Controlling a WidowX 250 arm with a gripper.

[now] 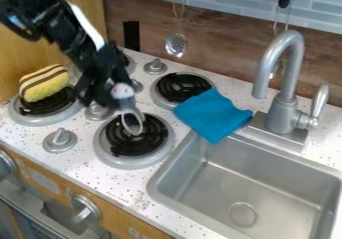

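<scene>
The black gripper (110,94) hangs over the stove, between the left burner and the front burner. It is shut on a grey utensil (132,114) with a pale, rounded upper end and a loop-shaped lower end. That loop hangs over the black coil of the front burner (110,158); whether it touches the coil I cannot tell. A yellow sponge with brown stripes (44,83) lies on the left burner (25,117). The blue cloth (212,114) is spread on the counter between the rear right burner (184,86) and the sink, one corner at the sink's rim.
A metal sink (175,158) takes up the lower right, with a tall grey faucet (286,85) behind it. Grey knobs (60,139) stand among the burners. A slotted ladle (176,45) hangs on the back wall, and a wooden wall (83,13) borders the left side.
</scene>
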